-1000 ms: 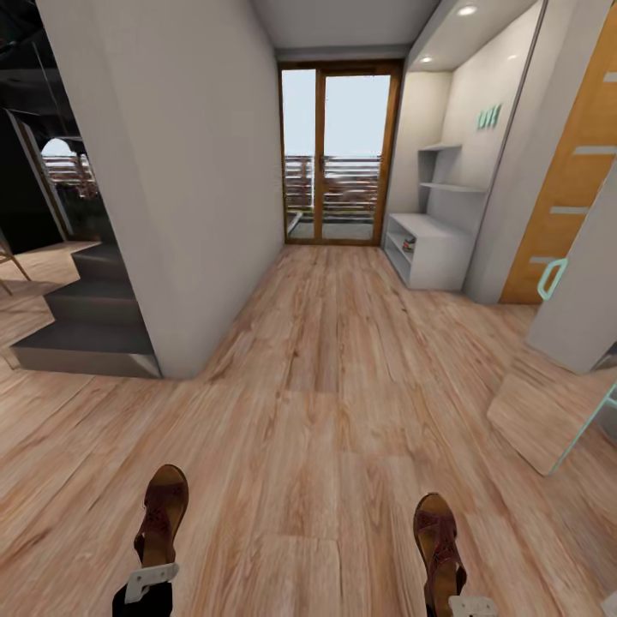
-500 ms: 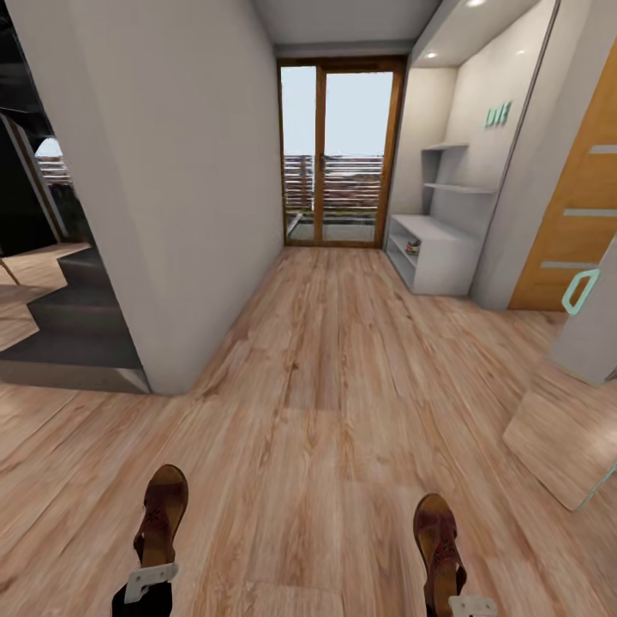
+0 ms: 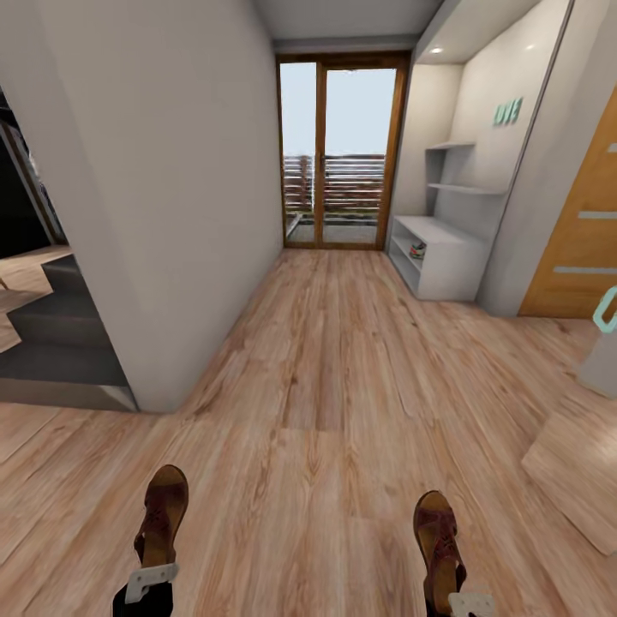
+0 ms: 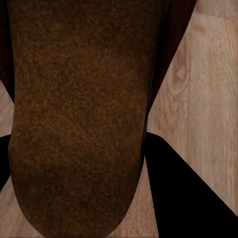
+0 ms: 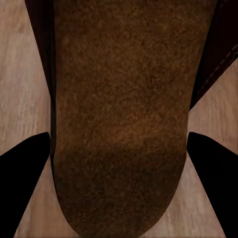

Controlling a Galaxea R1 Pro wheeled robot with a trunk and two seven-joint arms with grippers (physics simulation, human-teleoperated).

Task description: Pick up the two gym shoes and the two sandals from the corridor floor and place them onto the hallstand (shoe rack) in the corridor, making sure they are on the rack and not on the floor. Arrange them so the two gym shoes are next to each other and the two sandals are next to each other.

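Note:
I carry the two sandals, one in each hand, above the corridor floor (image 3: pixel 326 411). My left gripper (image 3: pixel 150 583) is shut on the heel end of the left dark-brown sandal (image 3: pixel 163 514); its suede face (image 4: pixel 79 109) lies between the black fingers (image 4: pixel 193 203). At the other side, the right gripper (image 3: pixel 470 605) is shut on the second sandal (image 3: pixel 437 536), whose brown face (image 5: pixel 119 114) sits between dark fingers (image 5: pixel 20 178). The pale grey hallstand (image 3: pixel 446 270) stands far ahead on the right, with a small reddish item (image 3: pixel 417 250) in its open compartment. The gym shoes are that small reddish item.
A white wall corner (image 3: pixel 154 257) juts in on the left, with dark steps (image 3: pixel 60 343) beyond it. A glass balcony door (image 3: pixel 338 154) closes the corridor's far end. On the right are an orange wooden door (image 3: pixel 583 248) and a teal handle (image 3: pixel 605 310).
The whole view has advanced down the corridor: the hallstand and balcony door look nearer, and the wall corner has slid left. Both sandals stay held at the same place in view.

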